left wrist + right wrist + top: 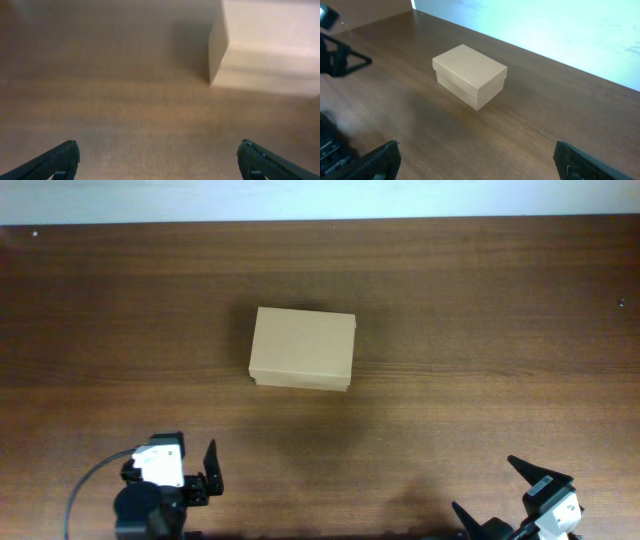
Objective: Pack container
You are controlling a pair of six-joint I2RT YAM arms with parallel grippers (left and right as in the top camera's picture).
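Observation:
The container (302, 349) is a small plain tan cardboard box with its lid shut, standing on the middle of the dark wooden table. It shows at the upper right of the left wrist view (270, 50) and in the middle of the right wrist view (470, 75). My left gripper (178, 455) is open and empty at the near left edge, well short of the box (159, 150). My right gripper (490, 487) is open and empty at the near right edge, pointing towards the box from afar (476, 147).
The wooden table (480, 330) ends at a white wall strip (320, 198) along the far side. A black cable (80, 490) loops beside the left arm. The left arm's fingers show at the left of the right wrist view (340, 55).

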